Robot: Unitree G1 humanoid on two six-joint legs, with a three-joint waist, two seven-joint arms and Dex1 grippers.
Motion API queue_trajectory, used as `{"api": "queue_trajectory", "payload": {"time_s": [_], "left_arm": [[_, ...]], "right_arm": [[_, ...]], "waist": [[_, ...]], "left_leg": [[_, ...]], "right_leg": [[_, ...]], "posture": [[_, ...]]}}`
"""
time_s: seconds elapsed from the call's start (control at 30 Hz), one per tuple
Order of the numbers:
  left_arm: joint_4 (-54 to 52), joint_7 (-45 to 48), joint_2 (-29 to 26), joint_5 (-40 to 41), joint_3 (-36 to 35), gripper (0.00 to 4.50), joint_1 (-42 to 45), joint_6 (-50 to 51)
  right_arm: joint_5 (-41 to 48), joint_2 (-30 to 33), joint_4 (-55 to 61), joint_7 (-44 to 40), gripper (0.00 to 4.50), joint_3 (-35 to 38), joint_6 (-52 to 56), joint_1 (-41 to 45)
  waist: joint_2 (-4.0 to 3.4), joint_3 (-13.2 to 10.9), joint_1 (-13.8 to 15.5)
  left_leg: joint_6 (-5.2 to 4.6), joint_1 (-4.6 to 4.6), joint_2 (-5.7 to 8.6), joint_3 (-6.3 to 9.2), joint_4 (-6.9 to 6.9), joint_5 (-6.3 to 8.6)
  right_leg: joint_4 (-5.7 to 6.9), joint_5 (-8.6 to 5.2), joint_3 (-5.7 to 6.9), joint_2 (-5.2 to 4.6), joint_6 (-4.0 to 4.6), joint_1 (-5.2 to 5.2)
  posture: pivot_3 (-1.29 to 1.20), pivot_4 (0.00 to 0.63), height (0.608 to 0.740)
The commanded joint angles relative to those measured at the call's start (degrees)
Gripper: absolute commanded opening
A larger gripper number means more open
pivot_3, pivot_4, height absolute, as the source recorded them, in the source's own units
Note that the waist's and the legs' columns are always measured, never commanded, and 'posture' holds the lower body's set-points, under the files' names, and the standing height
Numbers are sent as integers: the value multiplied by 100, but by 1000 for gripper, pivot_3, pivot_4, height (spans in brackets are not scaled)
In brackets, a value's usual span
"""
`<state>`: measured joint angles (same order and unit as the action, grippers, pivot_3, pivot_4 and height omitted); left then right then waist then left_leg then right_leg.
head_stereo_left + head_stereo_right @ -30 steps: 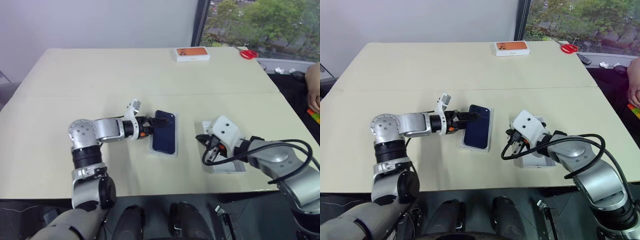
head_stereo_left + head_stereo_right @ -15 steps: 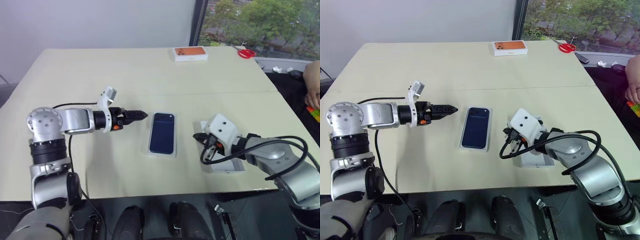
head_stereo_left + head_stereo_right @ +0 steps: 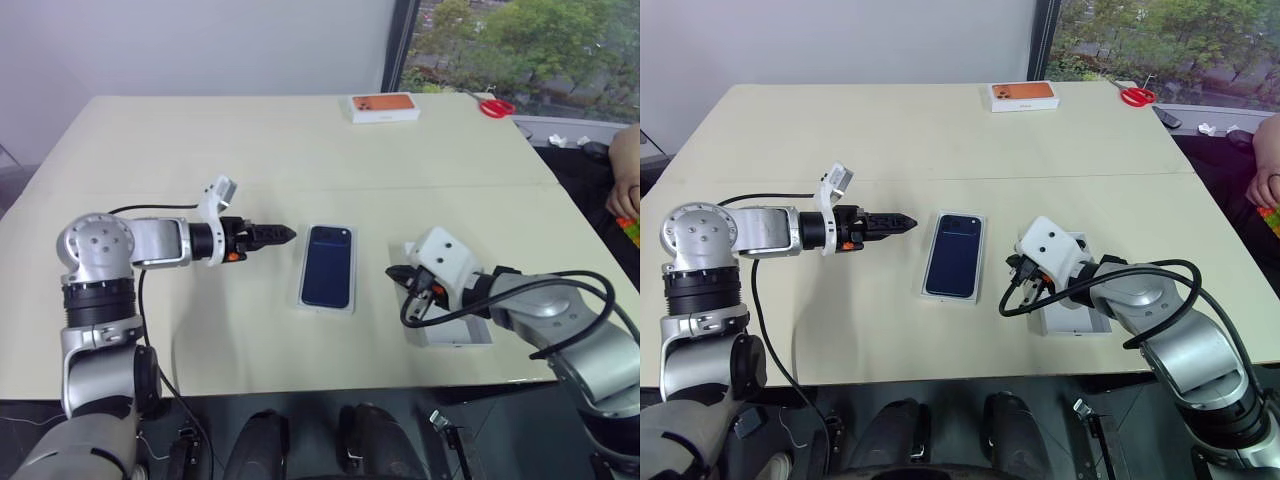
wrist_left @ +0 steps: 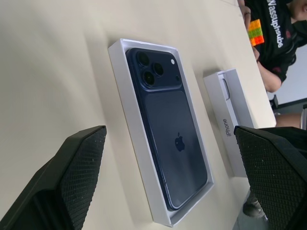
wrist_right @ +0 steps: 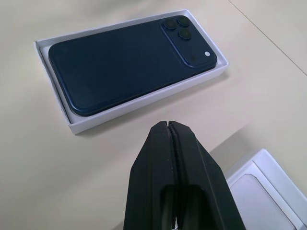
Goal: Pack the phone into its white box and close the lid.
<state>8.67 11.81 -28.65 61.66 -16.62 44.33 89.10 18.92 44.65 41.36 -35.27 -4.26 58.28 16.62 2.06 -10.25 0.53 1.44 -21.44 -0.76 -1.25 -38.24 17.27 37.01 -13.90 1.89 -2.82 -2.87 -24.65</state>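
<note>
- Lid (image 3: 455, 325), lower right of the head view, is seen lying open side up beneath the right gripper (image 5: 169, 125), whose jaws are pressed together on nothing.
- Thin, light card is judged easily crushed, so its long walls are best pinched.
- Phone (image 3: 327, 266), mid-frame, is seen seated in the white box (image 4: 125, 88); glossy and slippery, it needs no handling.
- Left gripper (image 3: 283, 233), jaws wide apart, hangs empty beside it.

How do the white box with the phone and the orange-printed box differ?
The white box lies open at the table's middle, holding the phone; the orange-printed box sits closed at the far edge. The white box shows a dark blue phone, the other an orange top. Both are white, flat and rectangular.
</note>
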Motion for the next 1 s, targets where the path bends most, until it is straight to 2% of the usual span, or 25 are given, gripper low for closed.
{"api": "queue_trajectory", "payload": {"time_s": [0.03, 0.1, 0.17, 0.23, 0.4, 0.47, 0.77, 0.87, 1.0], "left_arm": [[-192, 148, -4, -71, -108, 4475, 127, -5], [-200, 185, 7, -120, -118, 4475, 131, 8], [-798, 1128, -816, -1335, 904, 4475, -652, -1726], [-1026, 1673, -1201, -2038, 1383, 4475, -1025, -2852], [-848, 1927, -1178, -2844, 1401, 4475, -1027, -4226], [-811, 2011, -1179, -3165, 1495, 4475, -1065, -4629], [-914, 2680, -1186, -3747, 1822, 4475, -1500, -5142], [-932, 2986, -1242, -3879, 1966, 3639, -1613, -5186], [-957, 3290, -1280, -4090, 2172, 1673, -1733, -5292]], "right_arm": [[18, 51, 83, -7, 0, 32, -112, 89], [18, 51, 83, -7, 0, 32, -112, 89], [-86, -139, -18, 260, 0, -108, 94, 175], [-131, -223, -80, 404, 0, -178, 206, 228], [-112, -211, -131, 456, 0, -220, 235, 272], [-105, -212, -152, 444, 0, -260, 210, 297], [-103, -234, -218, 473, 0, -315, 191, 343], [-65, -273, -220, 472, 0, -326, 197, 347], [-54, -407, -266, 550, 0, -353, 312, 392]], "waist": [[0, 0, 0], [0, 0, -1], [0, 0, -83], [-6, -2, -140], [-5, -10, 22], [-5, -10, 28], [-6, -10, -1], [-6, -10, 6], [-6, -11, 4]], "left_leg": [[0, 0, 0, 0, 0, 0], [0, 0, 0, 0, 0, 0], [0, 0, 0, 0, 1, 0], [3, 10, -6, -9, 12, -1], [8, -10, -13, -3, 7, -4], [6, -10, -8, -6, 5, -3], [-29, -13, -15, -14, 6, 17], [-30, -14, -19, -11, 6, 18], [-30, -12, -18, -14, 5, 18]], "right_leg": [[0, 0, 0, 0, 0, 0], [0, 0, 0, 0, 0, 0], [0, 0, 0, 0, 0, 0], [1, -1, -9, -7, 3, -1], [-4, -7, 0, -6, 29, -14], [-9, -8, 0, -11, 29, -11], [-28, 3, -2, -1, 7, -7], [-25, 3, 0, 5, 7, -10], [-23, 3, -1, 10, 7, -9]], "posture": [[0, 150, 740], [0, 150, 740], [0, 150, 740], [0, 150, 740], [0, 150, 740], [0, 150, 740], [0, 150, 740], [0, 150, 740], [0, 150, 740]]}}
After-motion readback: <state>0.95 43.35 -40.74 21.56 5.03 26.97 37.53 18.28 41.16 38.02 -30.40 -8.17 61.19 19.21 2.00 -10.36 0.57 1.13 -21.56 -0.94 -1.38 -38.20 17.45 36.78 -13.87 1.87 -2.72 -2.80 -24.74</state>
